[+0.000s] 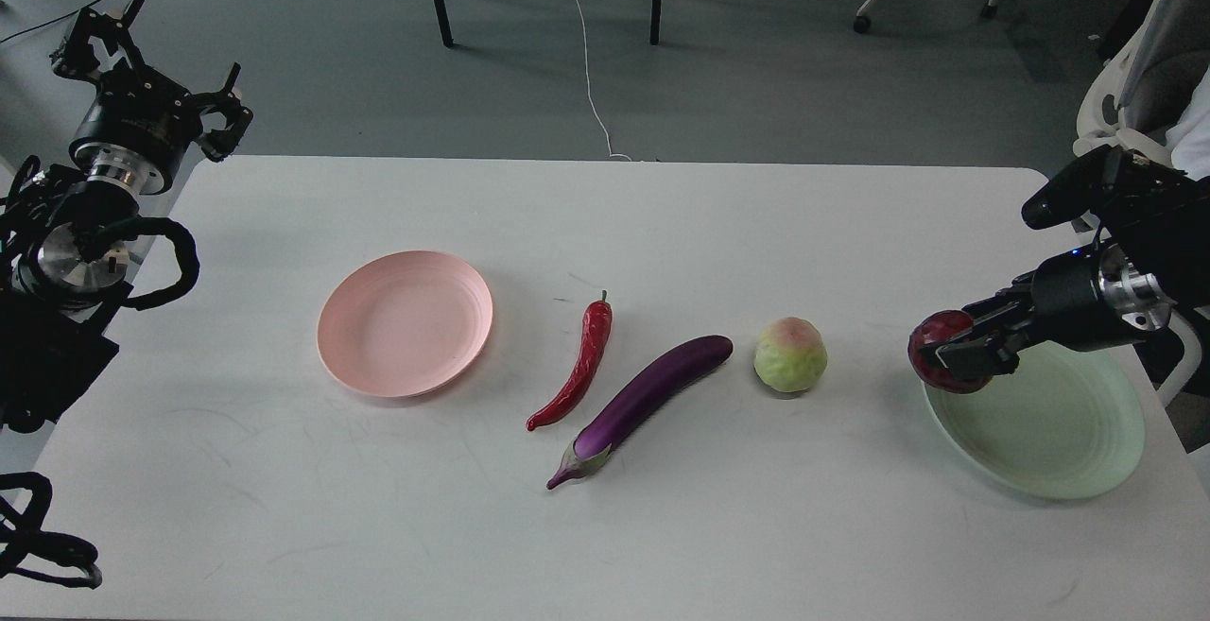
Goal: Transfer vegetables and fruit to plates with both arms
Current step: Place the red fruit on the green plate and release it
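My right gripper (955,353) is shut on the dark red fruit (936,336) and holds it in the air over the left rim of the mint green plate (1049,437). The yellow-green fruit (790,354), the purple eggplant (643,401) and the red chili pepper (581,366) lie on the white table's middle. The pink plate (405,322) stands left of them and has nothing on it. My left gripper (156,63) is open at the table's far left corner, held high and away from everything.
The white table (605,526) ends at the back at about a third of the view's height. Beyond it are chair and table legs and a white cable on the grey floor. A white office chair (1125,120) stands at the right.
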